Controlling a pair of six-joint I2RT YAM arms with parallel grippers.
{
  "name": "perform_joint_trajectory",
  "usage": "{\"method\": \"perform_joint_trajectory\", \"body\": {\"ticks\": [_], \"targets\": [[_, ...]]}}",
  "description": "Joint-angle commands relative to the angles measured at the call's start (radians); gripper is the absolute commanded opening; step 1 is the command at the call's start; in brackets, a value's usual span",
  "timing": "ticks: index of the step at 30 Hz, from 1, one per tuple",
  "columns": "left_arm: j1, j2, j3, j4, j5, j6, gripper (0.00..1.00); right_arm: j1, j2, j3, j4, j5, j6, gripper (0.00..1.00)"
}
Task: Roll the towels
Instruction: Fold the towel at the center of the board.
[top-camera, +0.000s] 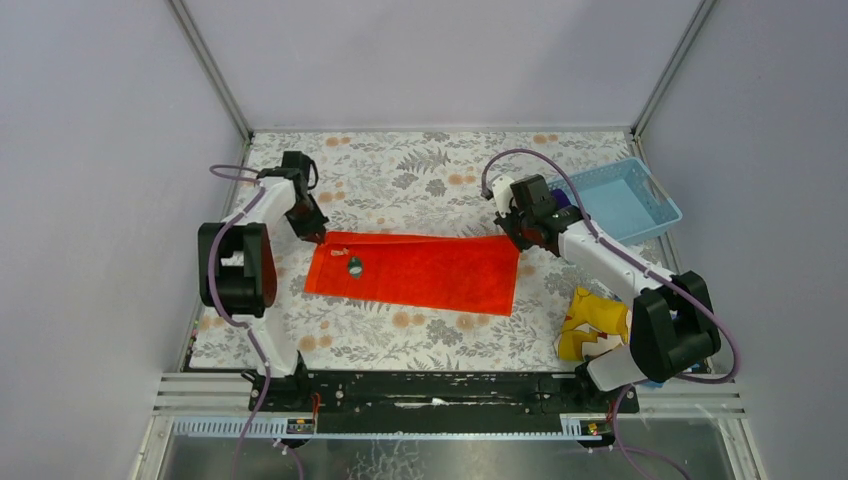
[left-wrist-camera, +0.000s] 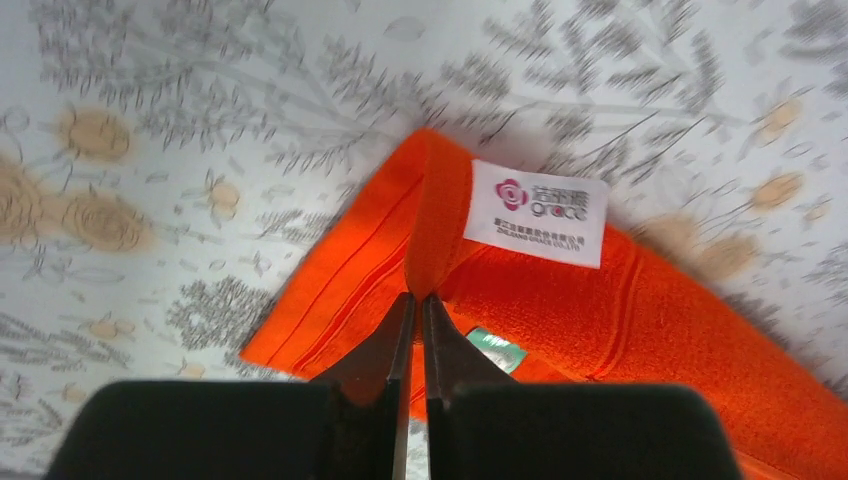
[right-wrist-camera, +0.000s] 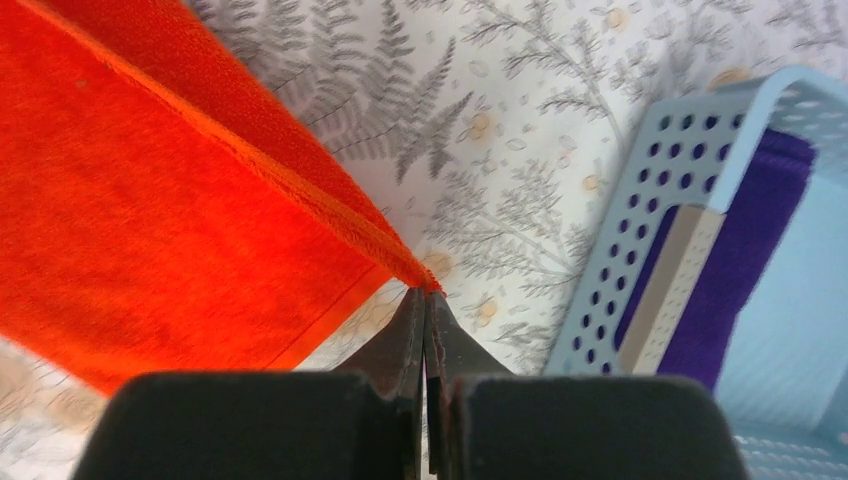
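Orange-red towel (top-camera: 415, 272) is lying spread across the middle of the flowered table (top-camera: 420, 170), its long side running left to right between my two arms.

I am watching the left gripper (left-wrist-camera: 418, 300) pinching the towel at its far left corner. The fingers are pressed together on a raised fold of the cloth, just below a white label (left-wrist-camera: 537, 212) with printed lettering. A small green tag (left-wrist-camera: 497, 348) is showing on the towel just beside the fingers.

The right gripper (right-wrist-camera: 425, 295) is pinching the far right corner. Its fingers are closed tight on the hem, and the whole far edge is raised off the table while the nearer part of the towel is lying flat.

I am seeing the purple towel (right-wrist-camera: 760, 230) sitting inside a light blue basket (top-camera: 625, 205) at the far right of the table, just behind the right gripper. From the wrist view I cannot tell whether it is rolled or folded.

A yellow cloth (top-camera: 590, 325) is lying crumpled near the right arm's base, apart from the orange-red towel.
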Motion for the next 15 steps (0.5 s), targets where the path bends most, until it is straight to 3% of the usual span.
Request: {"method": "perform_joint_trajectory", "body": {"ticks": [1, 15], "targets": [[0.023, -0.088, -0.109, 0.004, -0.004, 0.040, 0.00, -0.003, -0.068, 0.013, -0.150, -0.080, 0.102, 0.00], [0.039, -0.244, -0.294, -0.013, -0.097, 0.020, 0.00, 0.004, -0.129, -0.044, -0.305, -0.144, 0.194, 0.00]]}}
